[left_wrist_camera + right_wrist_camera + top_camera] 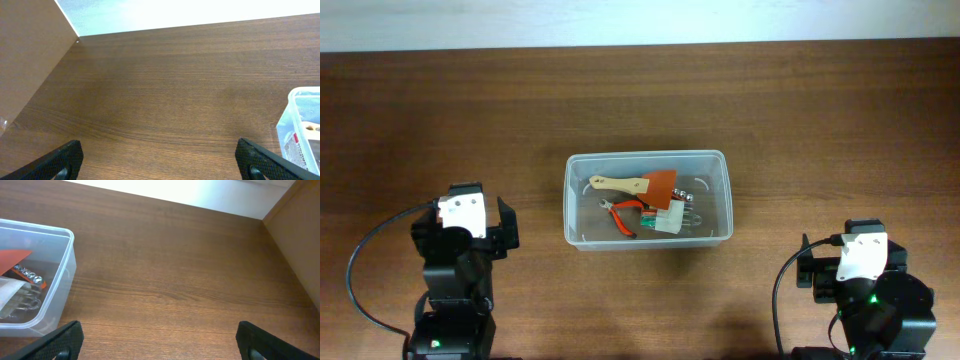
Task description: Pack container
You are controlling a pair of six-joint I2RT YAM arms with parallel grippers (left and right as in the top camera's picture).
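When viewed from overhead, found the container [646,154] at the middle of the frame on the brown wooden table [800,110], with its long axis running left to right and its open top facing up. Noted the short ends facing the left and right frame edges, and the long sides parallel to the pale strip [640,20] along the top.

Counted at least 4 things inside:
- a wooden-handled scraper [638,186] with an orange-red blade, laid across the upper part, handle toward the left
- orange-handled pliers [620,218] below it at lower left
- a white packet [665,220] just beside the pliers
- small metal pieces [688,200] at the right, too small to identify

Saw bare wood on all 4 sides of the container, widest toward the top, left and right of the frame.

Placed the left gripper [465,225] at lower left and the right gripper [860,262] at lower right, each well apart from the container. On the left gripper [160,167], found fingers spread wide and empty, with only a corner of the container [292,125] at the right edge of that view. On the right gripper [160,345], found the same: fingers parted, grasping nothing, with the container [65,275] at the left of its view.

Noted a raised brown side board [25,65] at upper left in the left wrist view, and a second side board [300,230] at upper right in the right wrist view.
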